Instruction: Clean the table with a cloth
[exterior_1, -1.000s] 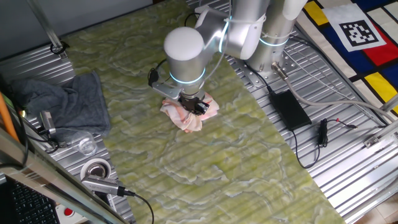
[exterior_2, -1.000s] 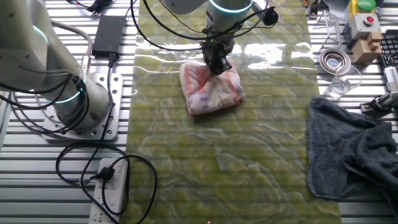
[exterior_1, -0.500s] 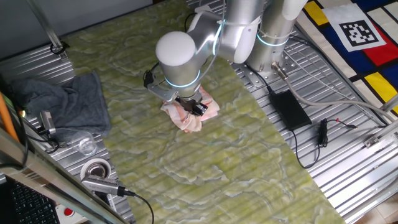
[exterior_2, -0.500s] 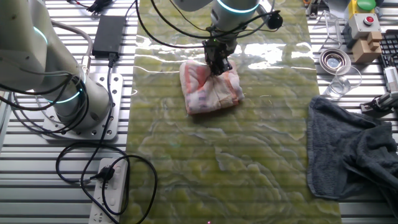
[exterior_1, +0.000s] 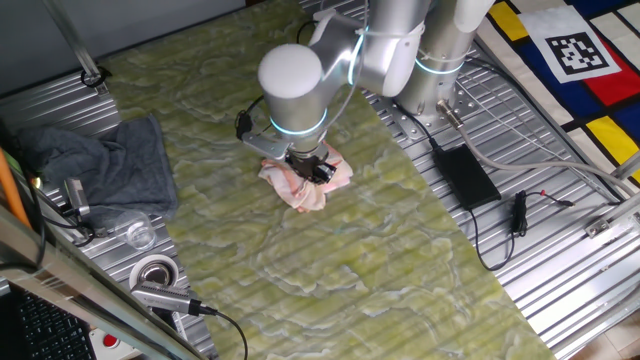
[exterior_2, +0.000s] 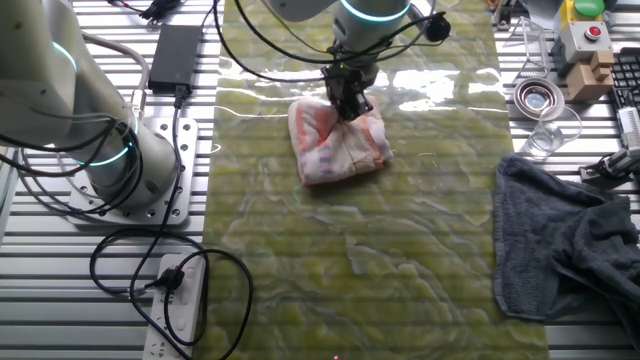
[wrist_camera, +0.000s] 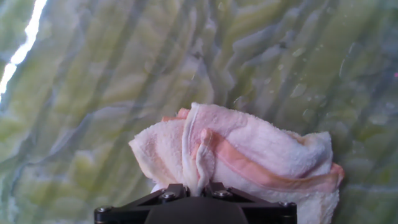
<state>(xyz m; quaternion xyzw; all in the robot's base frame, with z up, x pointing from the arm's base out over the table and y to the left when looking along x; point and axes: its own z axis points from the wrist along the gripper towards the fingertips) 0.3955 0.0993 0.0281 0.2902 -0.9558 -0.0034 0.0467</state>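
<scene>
We see the gripper (exterior_2: 350, 103) pressed down into the cloth (exterior_2: 338, 143), its jaws pinched on a raised fold of soft terry — the hand view shows that ridge drawn up between the dark finger bases. The cloth (wrist_camera: 249, 155) is a rumpled pink and white bundle with an orange-red stripe curving across it. It lies on the table (exterior_2: 380, 270), whose flat top is marbled yellow-green. Beyond the cloth, at the table's edge, a larger dark grey towel (exterior_2: 565, 245) sits in loose folds — near it a clear glass (exterior_2: 546, 138) stands on ribbed metal.
</scene>
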